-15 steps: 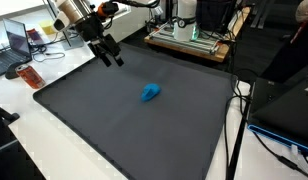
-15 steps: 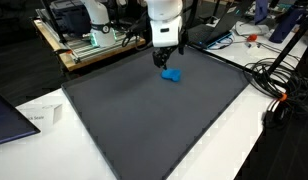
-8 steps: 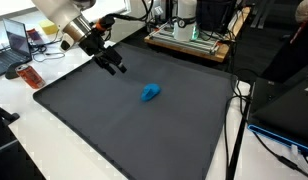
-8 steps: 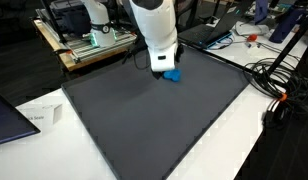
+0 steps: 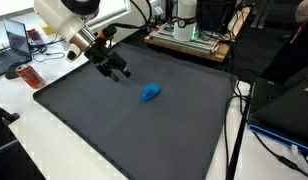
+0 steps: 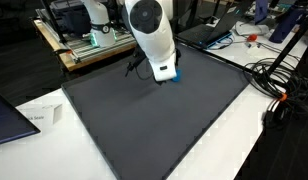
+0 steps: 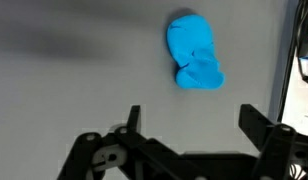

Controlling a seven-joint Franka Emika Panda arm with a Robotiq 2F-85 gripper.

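Gripper (image 5: 118,72): jaws spread, empty, hovering just beside the blue lump (image 5: 151,92). Dark mat (image 5: 114,135): lies under the lump.

You are steering a white arm (image 6: 147,28) whose links are showing rounded, glossy shells; at its end it is carrying a black gripper (image 5: 121,74) with two angular fingers (image 7: 132,118).

Dark mat (image 5: 144,130) on white table (image 5: 19,125), orange-red object (image 5: 31,76) just beside the mat's edge, open laptop (image 5: 16,40) behind it, black cables (image 6: 279,95) off one side, paper slip (image 6: 39,115) near another edge.
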